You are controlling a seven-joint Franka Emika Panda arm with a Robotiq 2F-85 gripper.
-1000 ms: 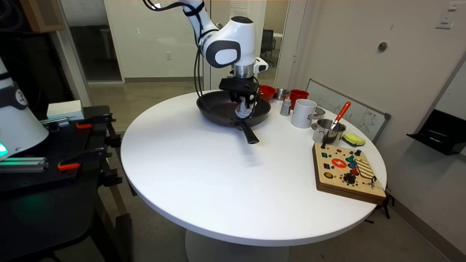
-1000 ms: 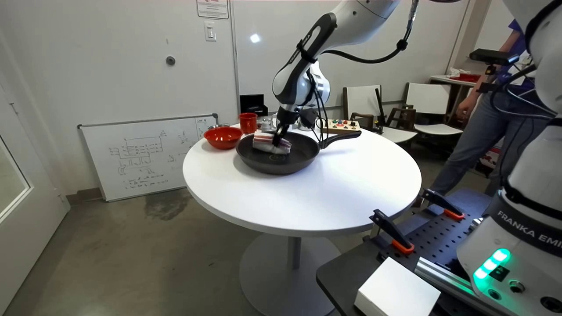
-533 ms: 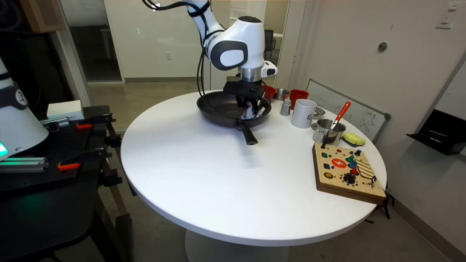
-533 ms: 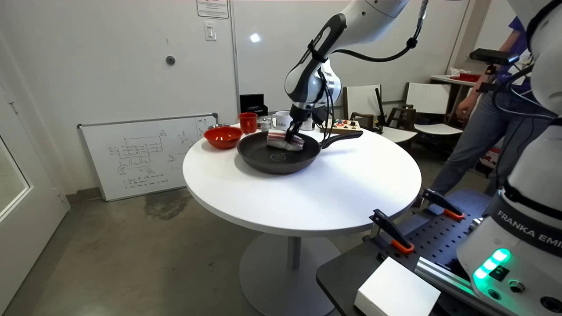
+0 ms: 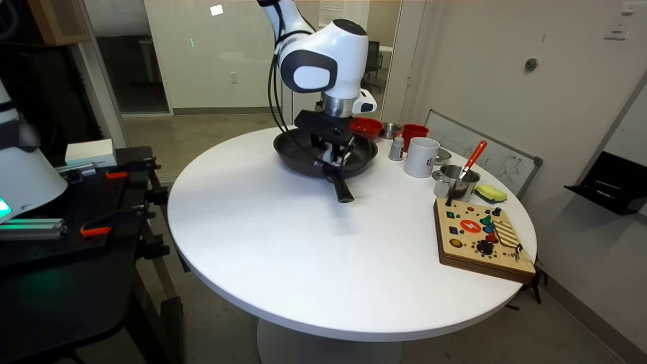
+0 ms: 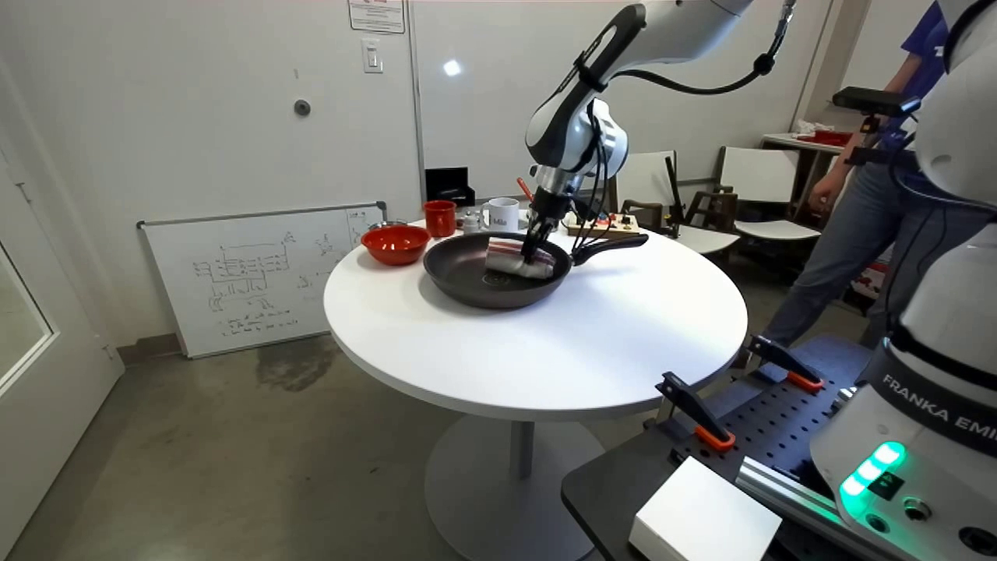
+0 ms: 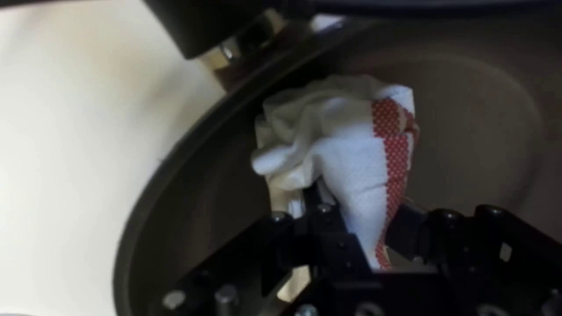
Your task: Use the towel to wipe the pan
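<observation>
The dark frying pan (image 6: pixel 459 269) sits on the round white table, and it also shows in an exterior view (image 5: pixel 295 156) with its handle (image 5: pixel 341 189) pointing to the table's front. My gripper (image 7: pixel 360 215) points down inside the pan and is shut on the white towel (image 7: pixel 351 162) with red stripes. The towel is bunched between the fingers and lies against the pan's inside, near the handle side, as the wrist view shows. In an exterior view the towel (image 6: pixel 508 257) spreads to both sides of the gripper (image 6: pixel 531 253). The part between the pads is partly hidden.
Beside the pan stand a red bowl (image 6: pixel 396 244), a red mug (image 6: pixel 440 218), a small grey bottle (image 5: pixel 397 148) and a white mug (image 5: pixel 421 157). Farther along are a metal pot (image 5: pixel 456 183) with a red-handled utensil, a yellow sponge (image 5: pixel 490 193) and a wooden button board (image 5: pixel 482 240).
My gripper has slid the towel across the pan toward the handle side. The towel stays gripped. The pan's handle has swung slightly.
</observation>
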